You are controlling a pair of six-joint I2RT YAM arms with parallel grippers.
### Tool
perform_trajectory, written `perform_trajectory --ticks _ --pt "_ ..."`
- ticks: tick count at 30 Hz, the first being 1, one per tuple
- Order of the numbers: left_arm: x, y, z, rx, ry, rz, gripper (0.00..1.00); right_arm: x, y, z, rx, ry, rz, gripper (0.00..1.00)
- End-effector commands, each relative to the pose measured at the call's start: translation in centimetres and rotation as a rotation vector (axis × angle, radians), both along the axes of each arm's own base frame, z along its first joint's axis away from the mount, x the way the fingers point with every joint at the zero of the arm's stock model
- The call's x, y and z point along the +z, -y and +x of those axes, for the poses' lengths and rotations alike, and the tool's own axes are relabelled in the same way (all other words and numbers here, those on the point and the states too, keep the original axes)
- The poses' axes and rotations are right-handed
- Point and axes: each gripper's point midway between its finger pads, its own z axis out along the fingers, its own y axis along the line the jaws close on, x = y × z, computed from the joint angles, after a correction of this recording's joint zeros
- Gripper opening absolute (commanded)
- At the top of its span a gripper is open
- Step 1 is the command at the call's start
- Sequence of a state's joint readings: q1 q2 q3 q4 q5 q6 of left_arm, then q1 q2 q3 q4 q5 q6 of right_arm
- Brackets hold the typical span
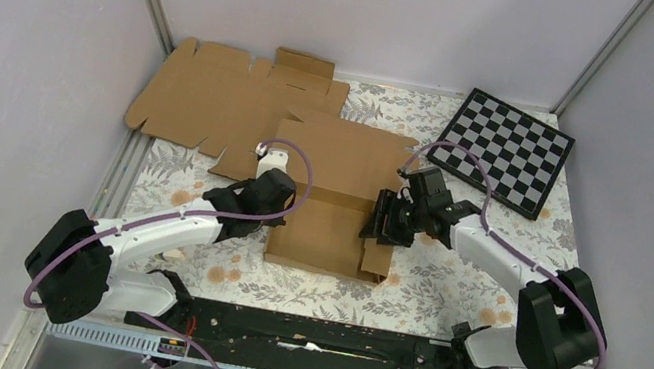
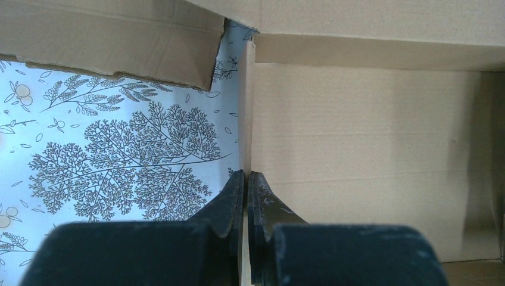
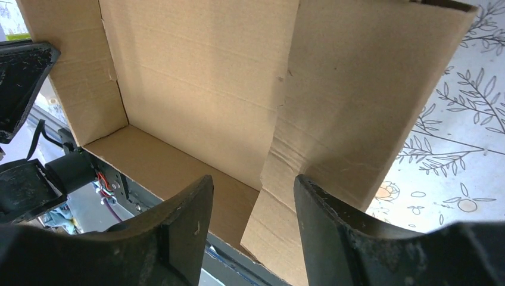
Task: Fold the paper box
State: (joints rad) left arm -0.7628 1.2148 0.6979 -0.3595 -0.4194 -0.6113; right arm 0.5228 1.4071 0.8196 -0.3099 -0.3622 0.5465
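While my left gripper (image 2: 245, 176) pinches the box's (image 1: 336, 209) left wall with fingers closed on the cardboard, my right gripper (image 3: 253, 179) hovers at the box's right wall, fingers wide apart. Beyond the box I see a flat sheet (image 1: 217, 96) to its left and a checkerboard (image 1: 508, 152) to its right.
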Motion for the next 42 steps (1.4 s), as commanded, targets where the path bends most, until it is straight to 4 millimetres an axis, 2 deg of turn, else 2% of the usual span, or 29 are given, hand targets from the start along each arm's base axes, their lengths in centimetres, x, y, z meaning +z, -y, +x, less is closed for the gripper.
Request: perform_trajectory --ticks 1,7,13,18,29,32,34,39,42 --pt "1.5 1.8 1.1 -0.009 0.055 -0.083 0.00 -1.2 -0.2 -0.5 0.034 -0.027 -0.046 0.61" --pt "1.3 1.8 1.1 -0.009 0.049 -0.082 0.00 -3.6 0.9 -0.6 0.063 -0.060 -0.288 0.63" --pt "1.2 1.6 1.0 0.002 0.047 -0.073 0.00 -3.3 2.4 -0.4 0.050 -0.008 -0.428 0.63" --pt "1.1 1.6 1.2 0.005 0.046 -0.069 0.00 -3.9 4.5 -0.2 0.056 0.027 -0.602 0.63" --pt "0.7 1.5 1.0 0.014 0.030 -0.063 0.00 -6.1 6.8 0.1 0.085 0.022 -0.762 0.62" --pt "0.7 1.4 1.0 0.015 0.032 -0.062 0.00 -5.7 6.5 0.4 0.082 0.033 -0.747 0.61" --pt "0.7 1.4 1.0 0.014 0.031 -0.063 0.00 -4.7 5.6 0.6 0.085 0.052 -0.697 0.61" --pt "0.8 1.6 1.1 0.011 0.029 -0.064 0.00 -0.9 0.6 -0.4 0.164 0.084 -0.387 0.60" --pt "0.7 1.5 1.0 0.011 0.030 -0.061 0.00 1.2 0.5 -0.1 0.140 0.134 -0.344 0.60"
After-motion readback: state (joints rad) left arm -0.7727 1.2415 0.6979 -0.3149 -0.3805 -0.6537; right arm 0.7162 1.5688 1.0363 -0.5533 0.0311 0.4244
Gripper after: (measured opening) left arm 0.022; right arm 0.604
